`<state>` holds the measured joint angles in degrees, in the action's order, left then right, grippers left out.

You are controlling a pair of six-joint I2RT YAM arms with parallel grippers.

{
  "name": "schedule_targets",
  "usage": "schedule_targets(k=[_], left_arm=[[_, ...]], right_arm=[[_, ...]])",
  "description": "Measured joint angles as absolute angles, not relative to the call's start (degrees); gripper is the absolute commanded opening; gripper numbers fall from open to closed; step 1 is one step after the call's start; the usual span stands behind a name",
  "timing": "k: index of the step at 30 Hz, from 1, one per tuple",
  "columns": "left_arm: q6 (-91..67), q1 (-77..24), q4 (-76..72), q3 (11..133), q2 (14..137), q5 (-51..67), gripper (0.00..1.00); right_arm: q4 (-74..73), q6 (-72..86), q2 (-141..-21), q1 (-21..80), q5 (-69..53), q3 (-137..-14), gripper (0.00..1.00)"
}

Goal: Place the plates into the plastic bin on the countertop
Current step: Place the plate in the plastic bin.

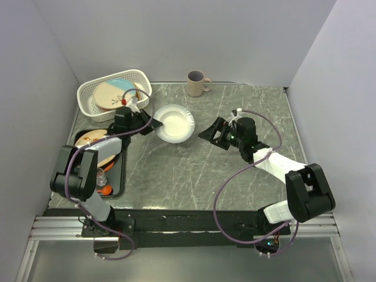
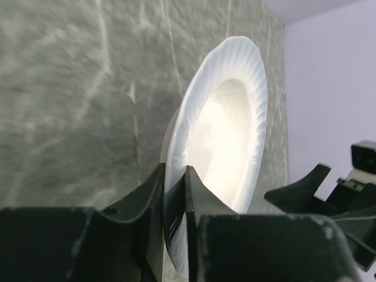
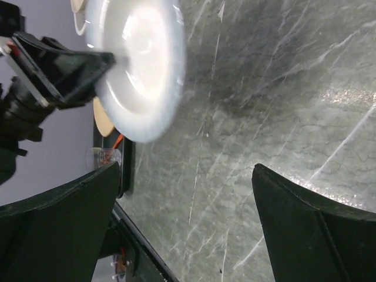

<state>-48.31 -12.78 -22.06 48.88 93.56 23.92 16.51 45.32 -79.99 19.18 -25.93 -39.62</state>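
The step in hand is carrying 1 plate to the white perforated plastic bin at the far left corner of the grey-green marbled tabletop. The left fingers are clenched on the rim of a pale white, ribbed round plate, which they hold tilted just right of the bin and, by its shadow in the right wrist view, apparently clear of the tabletop. The right fingers are spread wide and grasp nothing; they hang further right of the bin, beyond the plate and apart from it.

1 round plate, tan and pale blue, already lies in the bin. 1 more plate sits on the flat black tray on the near side of the bin, so the task looks about half done.

The next move probably calls for swinging the plate left over the bin's near rim, levelling it above the plate inside, lowering, then releasing. The likely risk is the rim catching the lattice wall.
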Motion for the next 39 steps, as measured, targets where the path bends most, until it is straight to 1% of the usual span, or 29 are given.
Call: schedule_targets(k=[5,12,22,39], left_arm=[[-46.74,-7.27,-17.43,50.81,89.52,23.66,0.01],[-45.43,-2.5,-14.74,54.22,85.69,23.62,0.01],[-45.65,4.54,-13.37,55.66,85.76,24.16,0.01],[-48.84,10.76,-13.85,55.7,86.56,23.99,0.01]], right_arm=[[17.67,45.6,-83.44,21.15,-26.48,-39.77,1.0],[18.9,46.89,-87.85,23.92,-27.49,-39.81,1.0],[20.49,47.07,-87.88,24.58,-27.29,-39.05,1.0],[19.81,46.22,-88.53,24.64,-27.27,-39.46,1.0]])
